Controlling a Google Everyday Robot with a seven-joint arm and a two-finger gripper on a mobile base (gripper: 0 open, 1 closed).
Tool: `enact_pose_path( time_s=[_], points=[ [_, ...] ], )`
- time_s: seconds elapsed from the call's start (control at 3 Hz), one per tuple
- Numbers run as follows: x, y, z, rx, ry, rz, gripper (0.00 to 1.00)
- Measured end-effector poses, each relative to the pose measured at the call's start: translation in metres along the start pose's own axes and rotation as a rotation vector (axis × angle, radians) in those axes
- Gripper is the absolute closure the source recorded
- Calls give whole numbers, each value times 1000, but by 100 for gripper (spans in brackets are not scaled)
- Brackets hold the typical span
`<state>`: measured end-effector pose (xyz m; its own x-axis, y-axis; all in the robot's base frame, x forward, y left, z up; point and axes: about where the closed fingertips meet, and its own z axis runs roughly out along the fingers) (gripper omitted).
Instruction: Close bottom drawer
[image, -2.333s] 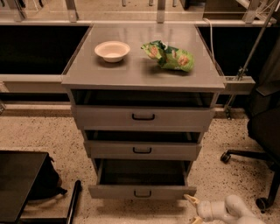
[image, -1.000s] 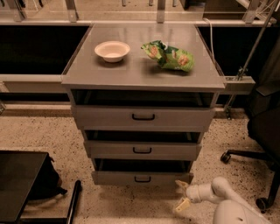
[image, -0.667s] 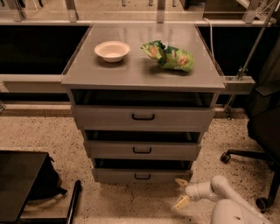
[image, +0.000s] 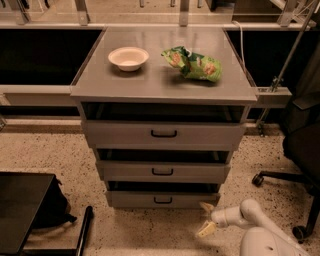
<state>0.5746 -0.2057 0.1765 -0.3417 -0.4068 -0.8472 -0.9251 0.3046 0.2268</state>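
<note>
Although a dark strip shows above its front, the bottom drawer (image: 162, 199) at the foot of the cabinet (image: 162, 85) now sits pushed back nearly flush under the middle drawer (image: 163, 171), so the closing looks all but done; perhaps a last nudge is left. The gripper (image: 206, 218) hangs low by the drawer's bottom right corner, fingers spread and holding nothing, and I cannot tell whether the upper finger touches the front. Two seconds back the drawer stood well out; over the last second it has not moved, and the gripper has barely shifted. The bowl (image: 128, 57) and snack bag (image: 192, 64) on top are unchanged.
</note>
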Motion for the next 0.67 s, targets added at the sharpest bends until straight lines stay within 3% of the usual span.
enact_pose_path(
  time_s=[0.67],
  points=[
    [-10,-6,-1,15,-18,-7,0]
  ],
)
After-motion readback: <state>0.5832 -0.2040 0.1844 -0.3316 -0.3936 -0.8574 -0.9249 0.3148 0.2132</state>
